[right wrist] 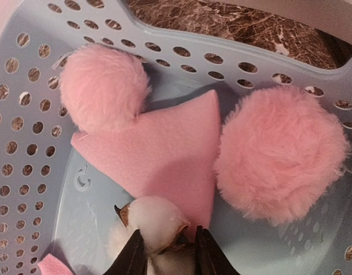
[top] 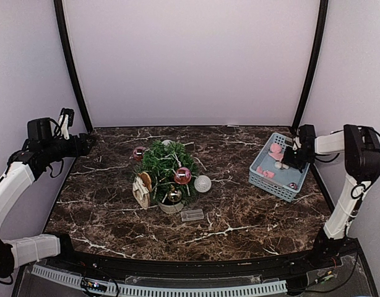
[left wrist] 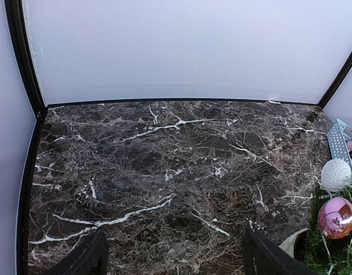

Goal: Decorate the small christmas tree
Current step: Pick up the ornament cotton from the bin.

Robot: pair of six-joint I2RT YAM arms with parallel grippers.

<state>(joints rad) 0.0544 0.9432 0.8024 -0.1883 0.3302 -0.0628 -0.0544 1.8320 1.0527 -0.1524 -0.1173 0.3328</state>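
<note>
The small christmas tree [top: 167, 168] stands mid-table in a pale pot and carries a pink ball [top: 182, 176], a red ball [top: 138, 153] and a dark gold ball [top: 172, 195]. Its edge shows in the left wrist view [left wrist: 336, 255]. My right gripper [top: 290, 157] is down inside the blue basket [top: 264, 176]. Its fingertips [right wrist: 133, 255] are closed on either side of a white cotton boll [right wrist: 156, 219]. Two pink pom-poms [right wrist: 279, 152] and a pink felt triangle [right wrist: 164, 154] lie beside it. My left gripper [top: 86, 143] hovers at the far left, open and empty, with its fingers [left wrist: 266, 256] wide apart.
A white ball [top: 203, 183] lies right of the tree. A clear plastic box [top: 192, 215] lies in front of the pot. A beige ornament [top: 142, 185] hangs at the tree's left. Black frame posts stand at both back corners.
</note>
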